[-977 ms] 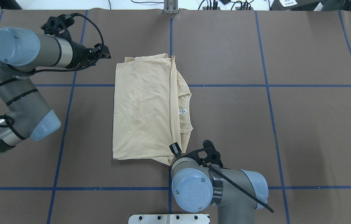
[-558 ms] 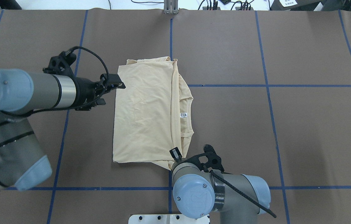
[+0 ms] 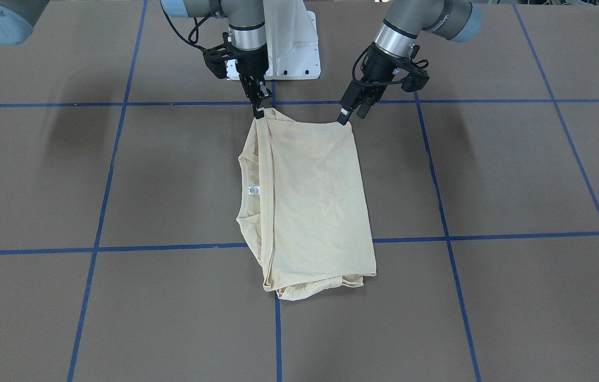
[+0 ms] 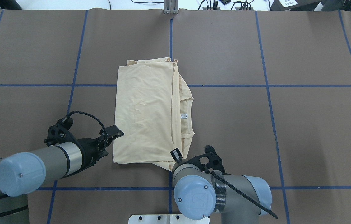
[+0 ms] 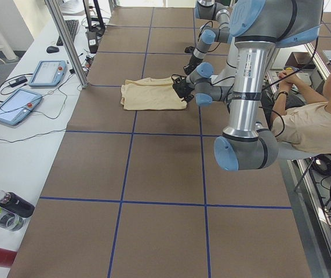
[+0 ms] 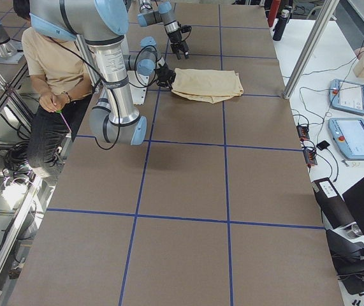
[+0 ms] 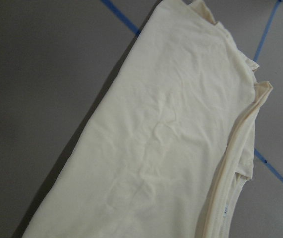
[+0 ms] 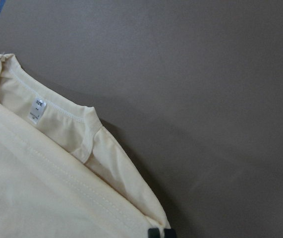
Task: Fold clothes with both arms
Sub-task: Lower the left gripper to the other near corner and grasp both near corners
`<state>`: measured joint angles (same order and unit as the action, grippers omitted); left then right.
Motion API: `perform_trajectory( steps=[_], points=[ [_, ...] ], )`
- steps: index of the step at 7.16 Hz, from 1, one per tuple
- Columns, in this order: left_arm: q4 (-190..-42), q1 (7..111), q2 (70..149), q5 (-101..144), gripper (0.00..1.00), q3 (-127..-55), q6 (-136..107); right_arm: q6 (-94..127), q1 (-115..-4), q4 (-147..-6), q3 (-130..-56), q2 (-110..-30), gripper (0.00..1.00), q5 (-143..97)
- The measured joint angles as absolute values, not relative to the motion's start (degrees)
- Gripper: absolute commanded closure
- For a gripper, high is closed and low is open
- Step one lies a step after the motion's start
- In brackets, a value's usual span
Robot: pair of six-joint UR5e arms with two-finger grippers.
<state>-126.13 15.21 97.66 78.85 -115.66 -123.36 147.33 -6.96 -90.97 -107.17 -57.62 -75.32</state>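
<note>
Here the cream-yellow shirt (image 4: 144,115) lies folded into a long rectangle at the middle of the brown table (image 4: 287,124), with its white neck label (image 4: 183,115) showing on the right side. The right gripper (image 3: 260,112) pinches the shirt's near right corner. The left gripper (image 3: 351,115), its 2 fingers apart, holds nothing at the near left corner.

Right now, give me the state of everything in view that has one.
shirt: folded, lying flat.
neck label: exposed, facing up.
right gripper: shut on the shirt's near corner.
left gripper: looks open, at the shirt's other near corner, not gripping.
</note>
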Motion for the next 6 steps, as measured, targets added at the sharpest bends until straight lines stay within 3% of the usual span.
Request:
perform_trajectory(
  steps=[3, 6],
  points=[
    [-125.96, 12.93, 96.15, 74.97, 0.06, -115.20, -125.60, 147.19, -6.75, -90.97, -107.81, -58.05, 1.00, -75.73],
    [-125.71, 9.88, 98.41, 71.73, 0.21, -110.49, -126.92, 147.13, -6.86, -91.03, -109.20, -58.15, 1.00, -76.25]
  ],
)
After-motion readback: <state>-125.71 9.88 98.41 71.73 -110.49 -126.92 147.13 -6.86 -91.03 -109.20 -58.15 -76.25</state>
